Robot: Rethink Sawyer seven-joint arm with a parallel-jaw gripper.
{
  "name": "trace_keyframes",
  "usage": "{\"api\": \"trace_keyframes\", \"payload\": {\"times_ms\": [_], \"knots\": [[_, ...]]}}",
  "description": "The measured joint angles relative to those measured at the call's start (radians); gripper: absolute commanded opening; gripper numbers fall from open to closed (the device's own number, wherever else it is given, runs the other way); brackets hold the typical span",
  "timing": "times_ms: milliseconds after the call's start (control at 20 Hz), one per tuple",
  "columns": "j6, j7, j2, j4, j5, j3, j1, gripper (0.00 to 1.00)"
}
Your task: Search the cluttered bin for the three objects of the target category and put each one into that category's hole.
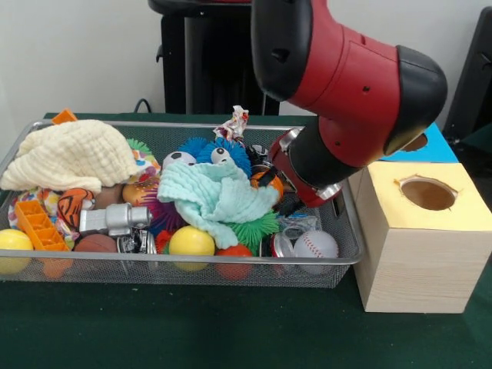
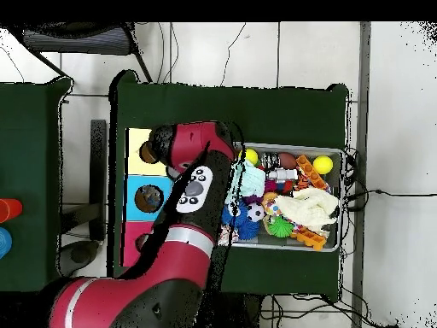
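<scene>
A wire mesh bin (image 1: 154, 265) holds a heap of toys. At its front lie a baseball (image 1: 315, 244), a yellow ball (image 1: 191, 241) and, at the far left, another yellow ball (image 1: 11, 241). A teal cloth (image 1: 215, 196) drapes over a blue fuzzy toy with eyes (image 1: 219, 154). A cream cloth (image 1: 73, 156) covers the left end. My gripper (image 1: 275, 192) reaches down into the bin's right part, just right of the teal cloth, its two black fingers showing spread open below the wrist. In the overhead view the arm (image 2: 196, 192) covers it.
A wooden box with a yellow top and a hole (image 1: 428, 194) stands right of the bin, with a blue-topped one (image 1: 434, 146) behind. From above, the yellow hole (image 2: 149, 154) and blue hole (image 2: 148, 198) lie left of the bin (image 2: 340, 201). An orange block (image 1: 42, 227) and a silver toy (image 1: 115, 218) sit at the left.
</scene>
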Motion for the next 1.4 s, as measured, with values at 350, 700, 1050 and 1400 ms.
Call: {"api": "trace_keyframes", "payload": {"times_ms": [350,700,1050,1400], "knots": [[-0.148,0.000,-0.036,0.090,0.065,0.050,-0.043,1.00],[-0.149,0.000,-0.062,0.112,0.064,0.050,-0.045,1.00],[-0.149,0.000,-0.084,0.112,0.064,0.050,-0.046,1.00],[-0.150,0.000,-0.086,0.114,0.076,0.064,-0.059,1.00]]}}
